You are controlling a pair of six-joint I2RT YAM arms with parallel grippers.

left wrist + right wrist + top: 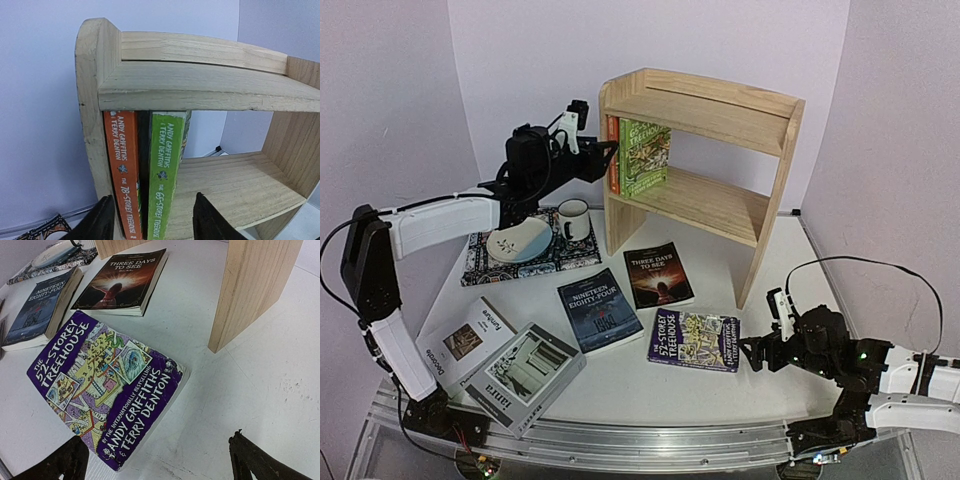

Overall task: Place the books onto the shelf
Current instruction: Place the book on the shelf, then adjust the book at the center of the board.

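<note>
Left claw [153, 196] first: its two black fingers stand spread, one on each side of the spines of the green Treehouse paperback [165, 175] and the orange Treehouse paperback [122, 175]. As far as I can see it's pinching nothing. Both books stand upright at the left end of the lower tier of the light pine two-tier shelf [200, 90], so I'd call those two shelved.

Right claw [156, 435] is spread wide and empty, hanging just to the right of the purple 52-Storey Treehouse paperback [105, 385]. That one lies flat, cover up, on the white bench [260, 385] near the foot of the shelf's right side panel. Past it, also flat, are the black Three Days to See book [122, 280] and the dark blue Nineteen Eighty-Four book [42, 305]. The grey book [525, 372] and the thick white Decorate book [465, 345] lie over on the left side.

My guess on the purple one: it's light, bendy and glossy, so probably slippery. Lying flat, it leaves no gap for a finger underneath. I'd take it by the spine edge, the stiffest bit, and pinch across its thickness once that edge is tipped up.
</note>
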